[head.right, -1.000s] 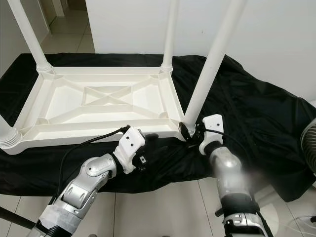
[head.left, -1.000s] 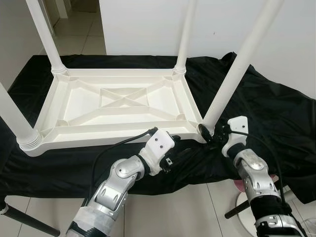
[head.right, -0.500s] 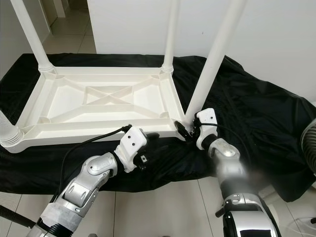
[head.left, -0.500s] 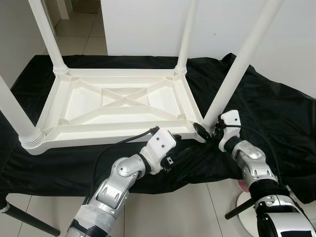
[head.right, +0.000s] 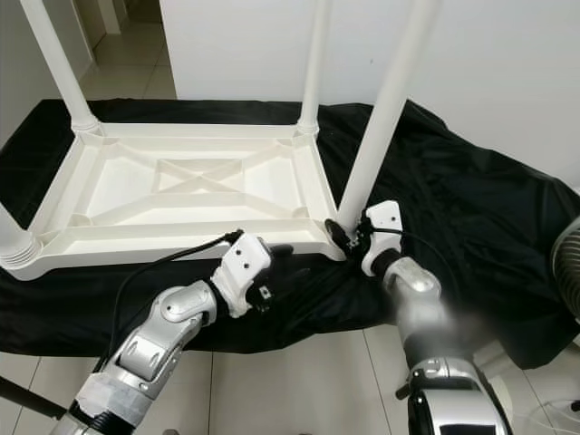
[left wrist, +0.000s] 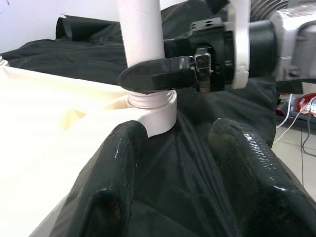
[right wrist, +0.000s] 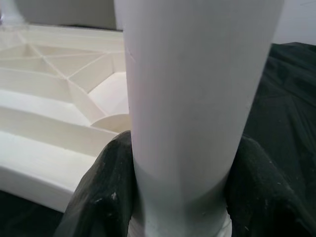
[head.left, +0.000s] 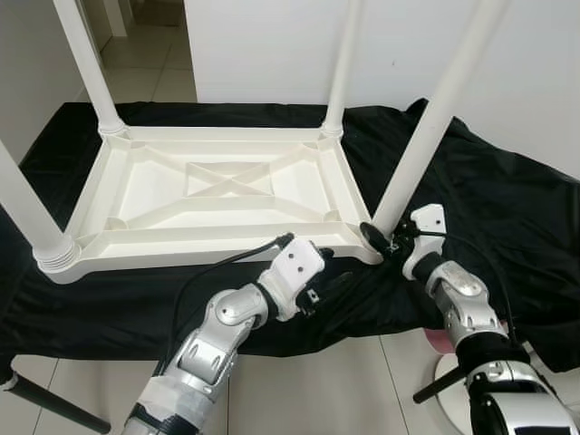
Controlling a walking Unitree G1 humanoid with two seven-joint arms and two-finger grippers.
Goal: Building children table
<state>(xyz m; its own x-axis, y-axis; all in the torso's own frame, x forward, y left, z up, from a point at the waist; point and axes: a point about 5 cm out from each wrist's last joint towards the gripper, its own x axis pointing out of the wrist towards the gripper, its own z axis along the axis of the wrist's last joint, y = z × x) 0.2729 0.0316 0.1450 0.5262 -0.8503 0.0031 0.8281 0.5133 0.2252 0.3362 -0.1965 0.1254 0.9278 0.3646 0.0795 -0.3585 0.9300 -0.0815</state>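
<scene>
A white plastic children's table (head.left: 227, 195) lies upside down on a black cloth (head.left: 507, 208), its four legs pointing up. My right gripper (head.left: 379, 237) is shut on the near-right leg (head.left: 426, 136) just above its socket; in the right wrist view the black fingers (right wrist: 106, 197) press both sides of the leg (right wrist: 197, 98). The left gripper (head.left: 331, 270) rests low on the cloth at the table's near edge, open, with only cloth between its fingers (left wrist: 118, 168). It points at that same leg's ribbed base (left wrist: 150, 106).
The cloth hangs over the near edge onto a tiled floor (head.left: 317, 381). A white wall (head.left: 272, 45) stands right behind the table. A fan (head.right: 566, 272) and a white stand base (head.left: 444, 367) sit at the right, and a black pole (head.left: 45, 403) lies at bottom left.
My right wrist has drawn in closer to the base of the near-right leg, and that leg now stands a little more upright. The left arm has barely moved.
</scene>
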